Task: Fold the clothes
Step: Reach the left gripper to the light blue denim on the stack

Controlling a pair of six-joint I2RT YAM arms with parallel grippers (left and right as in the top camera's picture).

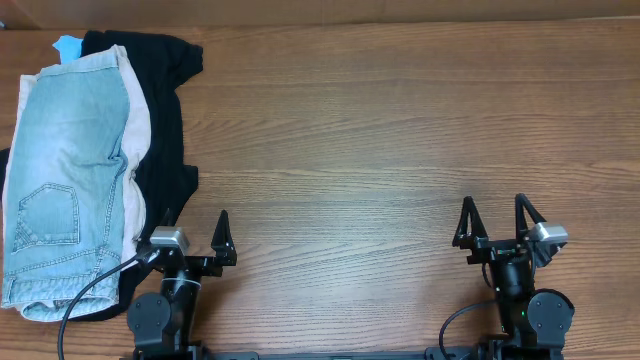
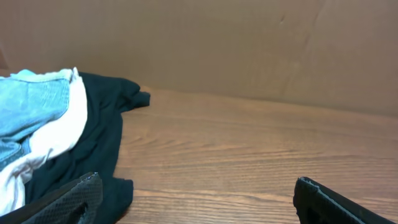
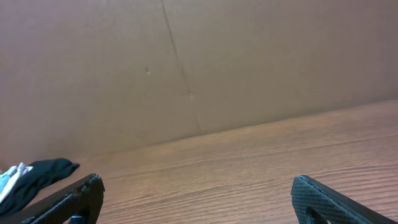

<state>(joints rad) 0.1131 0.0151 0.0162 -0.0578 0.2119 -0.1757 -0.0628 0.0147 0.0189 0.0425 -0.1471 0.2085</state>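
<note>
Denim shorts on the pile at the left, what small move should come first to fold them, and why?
Probably reach the left gripper toward the near hem of the denim shorts. It is open, empty and closest; the shorts lie atop beige shorts and a black garment, so they likely need pulling onto bare table first.

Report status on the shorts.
Left end effector open, empty. Right end effector open, empty. Denim shorts lying on cream shorts and black garment, at left.
</note>
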